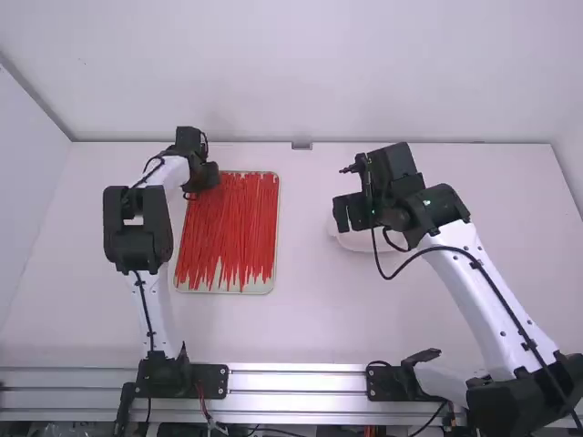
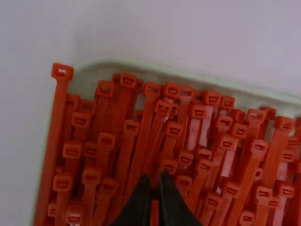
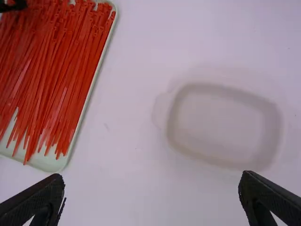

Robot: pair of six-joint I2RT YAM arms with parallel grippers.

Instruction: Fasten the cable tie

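L gripper (image 2: 154, 175) sits narrow at the far-left corner of the tray (image 1: 228, 289), fingers (image 2: 171, 202) nearly together on one tie strap (image 2: 153, 213) in the pile of red cable ties (image 1: 228, 228), heads toward the far rim. R gripper (image 3: 150, 176) is spread wide, holding nothing, hanging over a pale container (image 3: 221, 125) on the white table (image 1: 310, 309), just right of the tray.

White table (image 1: 310, 309), plain white walls (image 1: 273, 64), soft even light.
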